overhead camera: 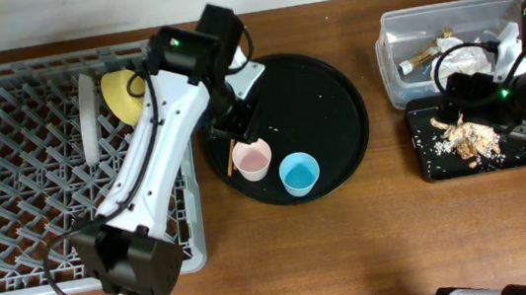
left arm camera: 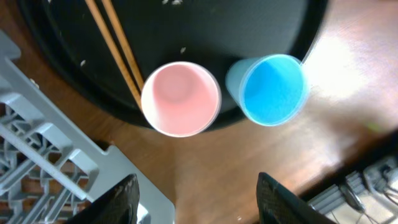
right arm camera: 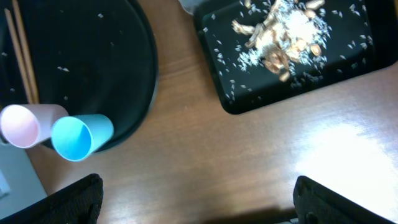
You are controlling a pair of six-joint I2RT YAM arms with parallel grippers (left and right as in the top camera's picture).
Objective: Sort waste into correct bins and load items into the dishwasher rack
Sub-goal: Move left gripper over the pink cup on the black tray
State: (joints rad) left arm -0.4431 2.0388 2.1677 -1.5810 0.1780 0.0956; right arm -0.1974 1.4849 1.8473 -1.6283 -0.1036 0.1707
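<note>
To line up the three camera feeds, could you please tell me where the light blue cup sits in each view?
Overhead: light blue cup near centre, on the round black tray.
Left wrist: upper right.
Right wrist: lower left.
Shared landmark: the pink cup right beside it.

pink cup (left arm camera: 181, 98), light blue cup (left arm camera: 272, 89), grey rack (overhead camera: 9, 186)

I see a brown wooden tabletop (overhead camera: 383, 243) carrying four things. The grey dishwasher rack (overhead camera: 18, 175) sits on its left side, with the round black tray (overhead camera: 317, 102) just beside it at the middle. At the right are the clear tub (overhead camera: 399, 33) and, just in front of it, the black rectangular tray (overhead camera: 503, 162).
</note>
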